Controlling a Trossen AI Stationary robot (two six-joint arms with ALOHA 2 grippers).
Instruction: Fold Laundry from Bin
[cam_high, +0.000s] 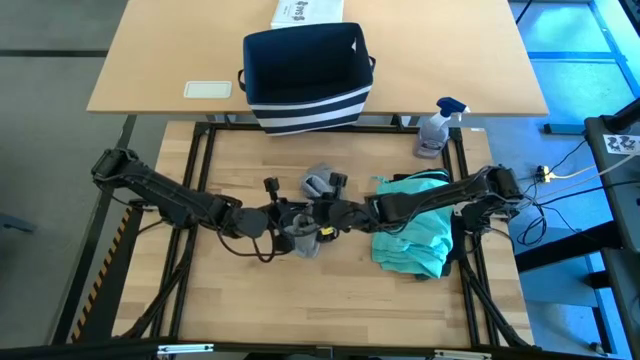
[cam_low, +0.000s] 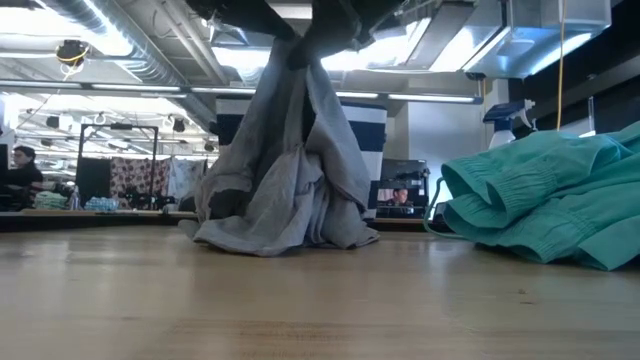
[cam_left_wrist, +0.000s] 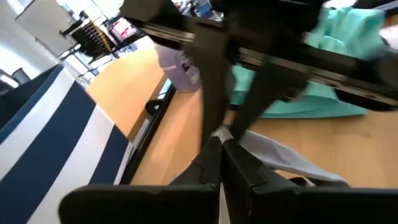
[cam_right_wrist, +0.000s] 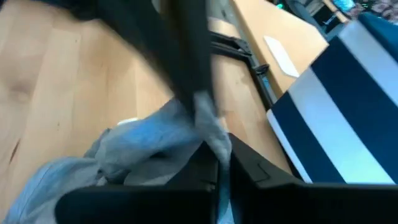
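A pale wooden worktop (cam_high: 300, 290) in a dark metal frame carries the work; behind it stands a second, lighter table (cam_high: 170, 50). From the left on that far table lie a flat white pad (cam_high: 208, 89), then the navy bin (cam_high: 305, 78) with white stripes round its base, with a white printed box (cam_high: 306, 12) just behind it. A spray bottle (cam_high: 436, 128) stands at the worktop's far right edge. In the low view the room beyond is a lit workshop with ceiling ducts, racks and a person seated at far left.

The left arm reaches in from the left edge, stretched high toward the middle, and its left gripper (cam_high: 283, 218) has its fingers closed tight on the grey garment (cam_high: 318, 183). The cloth hangs from above in a tent shape, its lower folds resting on the wood in the low view. The right arm comes in from the right, crossing over a crumpled teal piece (cam_high: 415, 240) on the worktop's right side; the right gripper (cam_high: 335, 213) meets the left one mid-worktop, its fingers pinched shut on the same grey cloth.
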